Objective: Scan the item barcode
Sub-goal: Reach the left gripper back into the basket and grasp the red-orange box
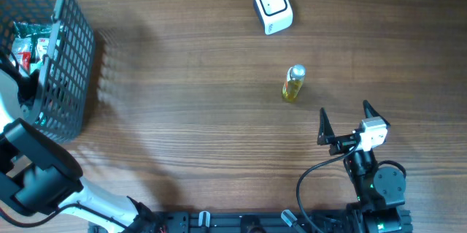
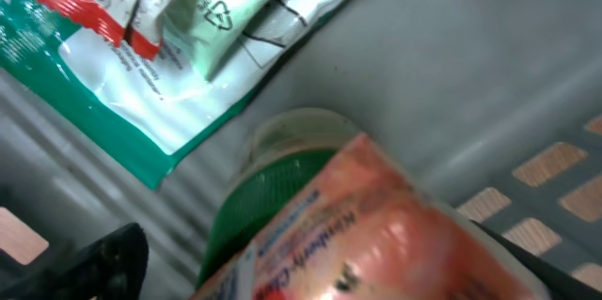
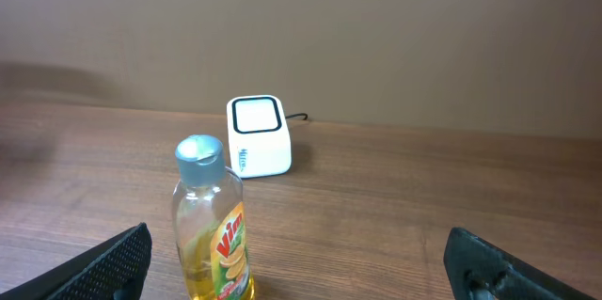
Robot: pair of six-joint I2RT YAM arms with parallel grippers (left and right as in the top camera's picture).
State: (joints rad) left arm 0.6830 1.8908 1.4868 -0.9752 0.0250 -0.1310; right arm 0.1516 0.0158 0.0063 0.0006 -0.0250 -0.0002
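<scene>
Left pincer (image 1: 28,79) is down in the grey mesh basket (image 1: 73,58) at far left, close over a soft pink packet lying against a green item; whether it is spread I cannot tell. Right pincer (image 1: 344,109), near right, is spread wide. Best straddle the pink packet squarely, clear of the green-and-white packets (image 2: 141,55).

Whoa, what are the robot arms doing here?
The robot is meant to scan an item's barcode. Its left arm reaches into the dark mesh basket, just above a soft pink packet, a green item and a green-and-white packet. Nothing is lifted out yet. The right arm's fingers stand open and empty, facing the small yellow bottle with a silver cap, upright on the wooden table. The white box-shaped scanner sits farther back.
</scene>
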